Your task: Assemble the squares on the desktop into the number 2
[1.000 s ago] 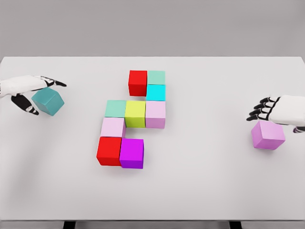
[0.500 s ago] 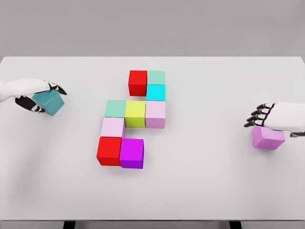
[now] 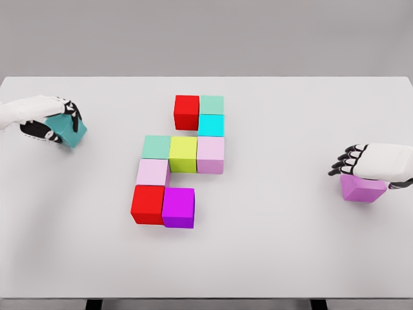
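Two loose cubes sit at the frame's edges. At the left, the left hand (image 3: 48, 123) has its fingers wrapped around the teal cube (image 3: 66, 131). In the middle, the unfinished 2 (image 3: 181, 158) lacks its bottom-right and top-left squares. At the right, the right hand (image 3: 371, 161) lies over the purple cube (image 3: 362, 189), fingers curled; whether it grips is unclear. Each grip should be firm before lifting.

Left hand (image 3: 46, 119) grips teal cube (image 3: 67, 130) at frame left; right hand (image 3: 374, 161) rests atop violet cube (image 3: 362, 188) at right; nine-cube cluster (image 3: 182, 155) occupies centre of table (image 3: 284, 245)
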{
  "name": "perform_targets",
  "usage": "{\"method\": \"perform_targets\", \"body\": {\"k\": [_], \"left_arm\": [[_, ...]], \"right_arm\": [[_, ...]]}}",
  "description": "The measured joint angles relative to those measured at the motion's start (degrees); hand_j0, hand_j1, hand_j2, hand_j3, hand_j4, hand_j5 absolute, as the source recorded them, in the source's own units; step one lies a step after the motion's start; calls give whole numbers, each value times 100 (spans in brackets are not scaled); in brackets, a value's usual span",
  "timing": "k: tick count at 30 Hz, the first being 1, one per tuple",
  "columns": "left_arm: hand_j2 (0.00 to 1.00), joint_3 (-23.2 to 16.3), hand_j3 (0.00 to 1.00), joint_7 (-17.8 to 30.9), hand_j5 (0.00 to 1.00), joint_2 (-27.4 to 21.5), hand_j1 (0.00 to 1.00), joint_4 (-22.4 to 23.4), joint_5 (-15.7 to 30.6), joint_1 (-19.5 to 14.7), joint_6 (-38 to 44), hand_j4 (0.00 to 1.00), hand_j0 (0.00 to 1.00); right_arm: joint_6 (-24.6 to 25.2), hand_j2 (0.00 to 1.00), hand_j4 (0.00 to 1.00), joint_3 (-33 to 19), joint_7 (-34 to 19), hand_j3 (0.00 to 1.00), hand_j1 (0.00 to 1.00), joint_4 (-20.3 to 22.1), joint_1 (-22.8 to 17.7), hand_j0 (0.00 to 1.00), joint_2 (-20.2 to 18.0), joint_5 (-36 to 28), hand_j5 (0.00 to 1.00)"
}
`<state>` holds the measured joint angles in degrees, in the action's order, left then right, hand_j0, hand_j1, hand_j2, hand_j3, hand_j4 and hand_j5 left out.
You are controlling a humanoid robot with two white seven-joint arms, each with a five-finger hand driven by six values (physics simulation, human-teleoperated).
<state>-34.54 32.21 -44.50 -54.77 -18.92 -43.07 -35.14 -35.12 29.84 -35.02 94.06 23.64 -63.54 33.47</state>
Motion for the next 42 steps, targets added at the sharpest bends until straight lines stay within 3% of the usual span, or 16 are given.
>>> {"method": "perform_targets", "body": {"k": [5, 7, 11, 14, 15, 18, 20, 34, 42], "left_arm": [[35, -188, 35, -109, 35, 233, 35, -38, 76, -246, -2, 35, 35], [35, -447, 35, -89, 35, 381, 35, -276, 64, -430, 293, 35, 35], [35, -788, 35, 89, 35, 579, 35, -1126, 114, -562, 1792, 35, 35], [35, -892, 35, 214, 35, 722, 35, -1711, 148, -738, 3108, 35, 35], [35, -916, 35, 234, 35, 753, 35, -1851, 149, -773, 3435, 35, 35], [36, -959, 36, 269, 36, 838, 36, -2077, 145, -853, 3974, 36, 36], [36, -969, 36, 276, 36, 964, 36, -2140, 143, -905, 4207, 36, 36], [37, -1093, 37, 284, 37, 1581, 37, -2133, 111, -914, 4936, 37, 37], [35, -1229, 35, 75, 35, 1740, 35, -2118, -66, -914, 5410, 35, 35]], "right_arm": [[0, 100, 100, 88, 0, 100, 100, -15, 0, 100, 32, 15, 100], [1, 100, 100, 103, 0, 100, 100, -13, 0, 100, 49, 16, 100], [-10, 88, 88, 112, -11, 88, 88, -17, 0, 88, 65, 53, 88], [2, 87, 87, 151, 2, 87, 87, -17, 0, 87, 67, 138, 87], [8, 84, 84, 160, 5, 84, 84, -16, 1, 84, 65, 171, 84], [83, 61, 61, 181, 87, 61, 61, -14, -8, 61, 73, 131, 61], [82, 56, 56, 193, 76, 56, 56, -18, 0, 56, 78, 127, 56], [-20, 57, 57, -105, 21, 57, 57, -148, 44, 57, 323, -421, 57], [-24, 58, 58, -295, 25, 58, 58, -197, 229, 58, 741, -697, 58]]}}
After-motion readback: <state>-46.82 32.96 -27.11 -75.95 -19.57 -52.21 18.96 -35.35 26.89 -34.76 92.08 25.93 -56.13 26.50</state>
